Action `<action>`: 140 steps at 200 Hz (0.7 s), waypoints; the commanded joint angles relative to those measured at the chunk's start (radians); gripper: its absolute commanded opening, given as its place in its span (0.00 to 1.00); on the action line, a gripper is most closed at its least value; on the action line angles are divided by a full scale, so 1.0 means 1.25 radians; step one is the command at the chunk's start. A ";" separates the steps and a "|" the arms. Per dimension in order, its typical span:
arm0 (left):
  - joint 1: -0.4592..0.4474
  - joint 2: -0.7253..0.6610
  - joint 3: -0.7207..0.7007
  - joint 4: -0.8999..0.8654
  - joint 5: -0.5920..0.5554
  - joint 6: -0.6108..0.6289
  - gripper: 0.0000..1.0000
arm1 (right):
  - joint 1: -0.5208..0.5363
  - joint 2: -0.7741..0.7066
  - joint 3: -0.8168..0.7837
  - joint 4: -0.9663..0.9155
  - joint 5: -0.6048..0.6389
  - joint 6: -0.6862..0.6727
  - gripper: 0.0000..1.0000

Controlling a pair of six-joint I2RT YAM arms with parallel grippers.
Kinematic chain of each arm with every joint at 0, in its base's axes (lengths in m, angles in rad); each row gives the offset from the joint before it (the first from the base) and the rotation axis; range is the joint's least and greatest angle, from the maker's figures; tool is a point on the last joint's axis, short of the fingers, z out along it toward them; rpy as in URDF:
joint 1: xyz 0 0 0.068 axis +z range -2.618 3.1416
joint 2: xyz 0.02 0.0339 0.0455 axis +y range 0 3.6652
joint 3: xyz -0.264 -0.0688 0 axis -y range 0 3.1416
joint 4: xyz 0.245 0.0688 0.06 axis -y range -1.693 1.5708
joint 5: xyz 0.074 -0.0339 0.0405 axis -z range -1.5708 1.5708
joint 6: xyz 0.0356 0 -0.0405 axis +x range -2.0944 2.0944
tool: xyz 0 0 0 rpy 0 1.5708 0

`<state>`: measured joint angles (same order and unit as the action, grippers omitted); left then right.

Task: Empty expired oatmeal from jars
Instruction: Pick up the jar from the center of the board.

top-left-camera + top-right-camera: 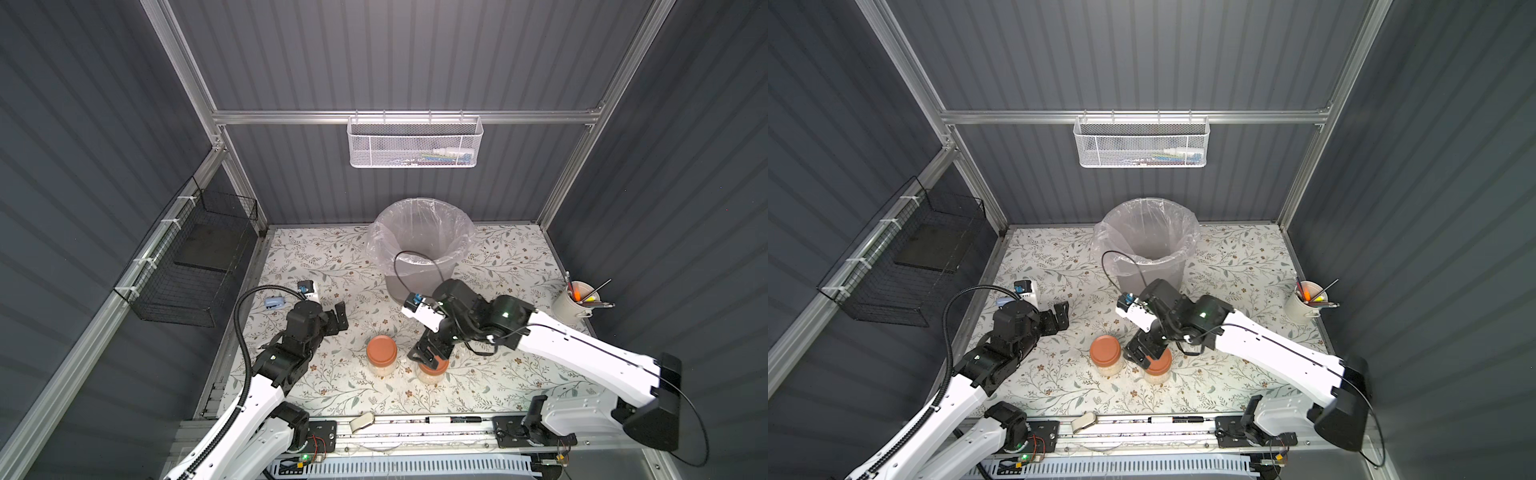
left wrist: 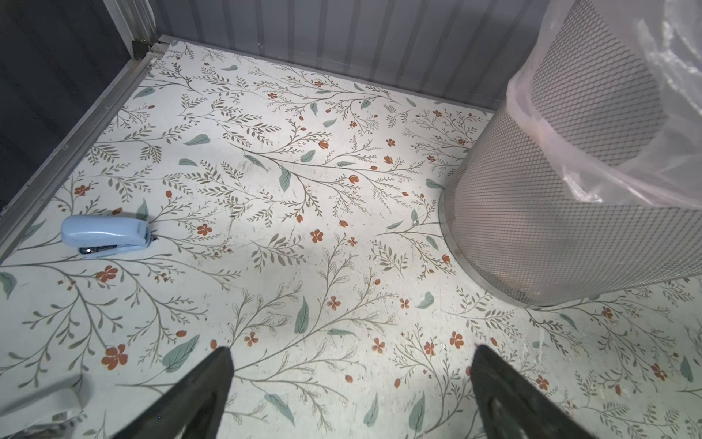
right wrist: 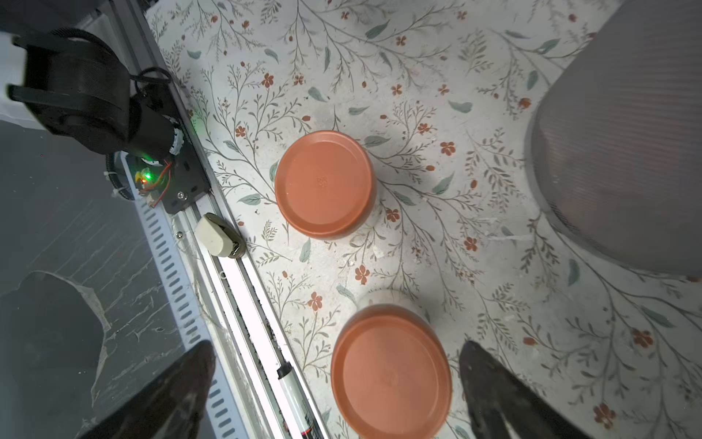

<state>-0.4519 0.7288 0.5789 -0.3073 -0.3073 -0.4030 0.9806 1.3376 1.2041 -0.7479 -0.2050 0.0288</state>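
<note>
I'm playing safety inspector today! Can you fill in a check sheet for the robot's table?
Surface: flowery table cover, flat.
Job's things: left jar and right jar upright, apart, orange lids on, oatmeal inside; lined bin behind them.
Clutter: blue stapler, cup of pens; marker and small cream object on the front rail.
End effectors: left end effector open over bare table; right end effector open, jaws either side of the right jar's lid.
Cables: black cable loops before the bin; ribbed hose on the left arm.
Surroundings: white mesh basket on the back rail, black wire basket on the side wall.
</note>
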 commanded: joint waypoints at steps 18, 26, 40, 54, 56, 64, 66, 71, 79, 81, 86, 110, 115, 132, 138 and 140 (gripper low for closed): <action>-0.001 -0.061 -0.021 -0.080 0.052 -0.066 1.00 | 0.010 0.047 -0.003 0.129 -0.011 -0.033 0.99; -0.001 -0.073 -0.025 -0.093 0.054 -0.078 0.99 | 0.011 0.067 0.005 0.140 -0.019 -0.045 0.99; -0.002 -0.102 -0.033 -0.113 0.055 -0.094 1.00 | 0.016 0.110 0.029 0.142 -0.021 -0.064 0.99; -0.001 -0.135 -0.043 -0.136 0.041 -0.109 1.00 | 0.020 0.144 0.033 0.162 -0.027 -0.075 0.99; -0.002 -0.140 -0.044 -0.138 0.040 -0.110 1.00 | 0.020 0.148 0.034 0.166 -0.028 -0.076 0.99; -0.002 -0.155 -0.052 -0.149 0.031 -0.120 1.00 | 0.024 0.163 0.033 0.176 -0.032 -0.080 0.99; -0.001 -0.159 -0.053 -0.151 0.028 -0.125 1.00 | 0.025 0.167 0.033 0.179 -0.033 -0.081 0.99; -0.001 -0.168 -0.058 -0.155 0.022 -0.132 1.00 | 0.028 0.175 0.033 0.186 -0.037 -0.084 0.99; -0.002 -0.177 -0.065 -0.157 0.020 -0.142 1.00 | 0.036 0.190 0.033 0.194 -0.037 -0.090 0.99; -0.002 -0.178 -0.066 -0.158 0.018 -0.144 1.00 | 0.038 0.193 0.034 0.196 -0.037 -0.092 0.99; -0.001 -0.181 -0.069 -0.159 0.012 -0.152 1.00 | 0.043 0.204 0.034 0.199 -0.034 -0.098 0.99; -0.001 -0.184 -0.083 -0.160 -0.001 -0.163 1.00 | 0.050 0.245 0.024 0.245 -0.028 -0.102 0.99; -0.001 -0.184 -0.083 -0.159 -0.002 -0.162 0.99 | 0.050 0.251 0.019 0.255 -0.026 -0.101 0.99; -0.002 -0.183 -0.086 -0.157 -0.004 -0.163 1.00 | 0.049 0.267 0.002 0.283 -0.025 -0.093 0.99; -0.001 -0.183 -0.088 -0.156 -0.005 -0.162 1.00 | 0.050 0.271 -0.004 0.294 -0.027 -0.091 0.99; -0.002 -0.183 -0.088 -0.155 -0.006 -0.162 1.00 | 0.050 0.271 -0.006 0.305 -0.027 -0.090 0.99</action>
<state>-0.4519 0.5060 0.4835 -0.4843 -0.2947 -0.5854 1.0424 1.6619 1.2240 -0.4450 -0.2333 -0.0799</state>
